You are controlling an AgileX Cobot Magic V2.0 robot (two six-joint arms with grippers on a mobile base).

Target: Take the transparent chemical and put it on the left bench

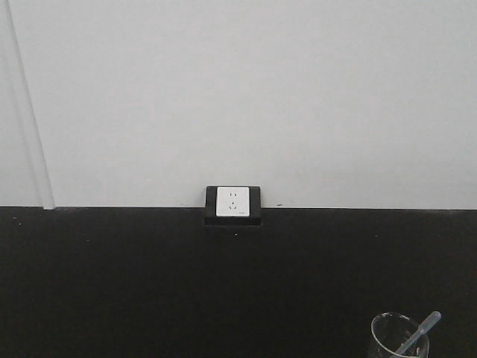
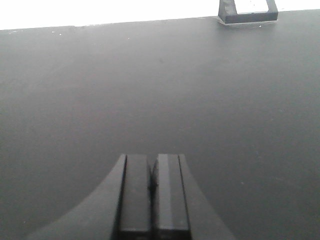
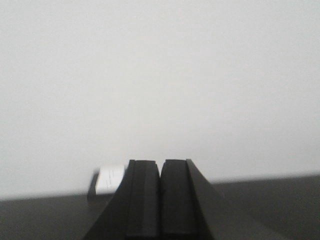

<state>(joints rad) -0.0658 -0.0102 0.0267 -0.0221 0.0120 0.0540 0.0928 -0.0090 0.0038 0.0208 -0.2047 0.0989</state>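
A small clear glass beaker with a clear dropper pipette in it stands at the bottom right of the front view, partly cut off by the frame edge. It rests on a black countertop. My left gripper is shut and empty, low over the bare black countertop. My right gripper is shut and empty, raised and facing the white wall. Neither gripper shows in the front view. The bench with three white bins is out of view.
A white wall socket in a black frame sits where the countertop meets the white wall; it also shows in the left wrist view and the right wrist view. A vertical wall strip runs at far left.
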